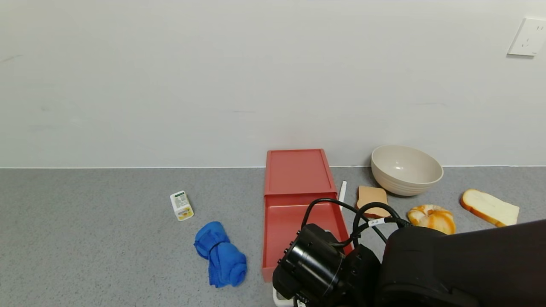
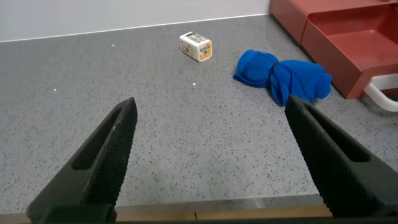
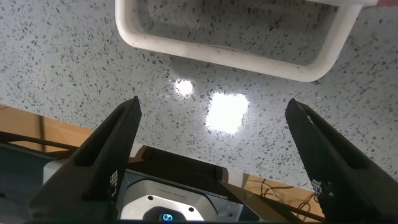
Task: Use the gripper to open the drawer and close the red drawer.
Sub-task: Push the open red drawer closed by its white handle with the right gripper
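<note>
The coral-red drawer (image 1: 294, 226) stands pulled well out of its low red case (image 1: 297, 170) at the middle of the counter. Its white loop handle (image 3: 236, 53) lies flat over the counter near the front edge and also shows in the left wrist view (image 2: 379, 96). My right gripper (image 3: 212, 104) is open and empty, its tips just short of the handle and not touching it. In the head view only its black wrist (image 1: 313, 264) shows, covering the drawer's front right corner. My left gripper (image 2: 211, 104) is open and empty, well above the counter to the left of the drawer.
A blue cloth (image 1: 219, 253) and a small white box (image 1: 181, 205) lie left of the drawer. A beige bowl (image 1: 406, 169), toast (image 1: 373, 200), a bun (image 1: 431, 217), a bread slice (image 1: 489, 207) and a white stick (image 1: 342, 192) lie to its right. The wall is close behind.
</note>
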Controlling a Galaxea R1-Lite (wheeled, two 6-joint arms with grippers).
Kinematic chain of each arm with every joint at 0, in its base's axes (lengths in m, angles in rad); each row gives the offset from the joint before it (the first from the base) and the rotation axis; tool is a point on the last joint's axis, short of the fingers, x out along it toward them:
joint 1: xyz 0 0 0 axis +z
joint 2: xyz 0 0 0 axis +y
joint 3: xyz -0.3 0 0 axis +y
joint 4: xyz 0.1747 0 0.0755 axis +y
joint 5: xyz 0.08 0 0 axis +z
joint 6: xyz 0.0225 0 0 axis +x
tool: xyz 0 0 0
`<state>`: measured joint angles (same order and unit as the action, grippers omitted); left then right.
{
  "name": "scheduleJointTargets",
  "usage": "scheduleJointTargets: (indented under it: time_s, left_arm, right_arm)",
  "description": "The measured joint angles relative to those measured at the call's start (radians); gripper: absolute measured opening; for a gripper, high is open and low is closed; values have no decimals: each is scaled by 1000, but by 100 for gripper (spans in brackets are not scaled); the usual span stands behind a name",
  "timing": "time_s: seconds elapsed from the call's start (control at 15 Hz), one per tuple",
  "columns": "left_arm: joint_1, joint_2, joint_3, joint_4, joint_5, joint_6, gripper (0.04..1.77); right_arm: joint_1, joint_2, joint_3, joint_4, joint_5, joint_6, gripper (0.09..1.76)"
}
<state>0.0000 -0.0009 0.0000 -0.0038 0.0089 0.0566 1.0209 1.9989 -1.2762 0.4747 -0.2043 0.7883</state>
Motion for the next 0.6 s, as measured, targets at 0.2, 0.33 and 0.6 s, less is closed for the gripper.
scheduleJointTargets:
  time_s: [0.2, 0.33, 0.6]
  left_arm:
    - [0, 0, 0, 0, 0, 0, 172]
    - [0, 0, 0, 0, 0, 0, 172]
    - [0, 0, 0, 0, 0, 1, 172]
  right_arm:
    - [3, 12, -1, 0, 0, 0, 171]
    - [3, 18, -1, 0, 0, 0, 171]
    - [20, 32, -1, -2, -42, 12, 171]
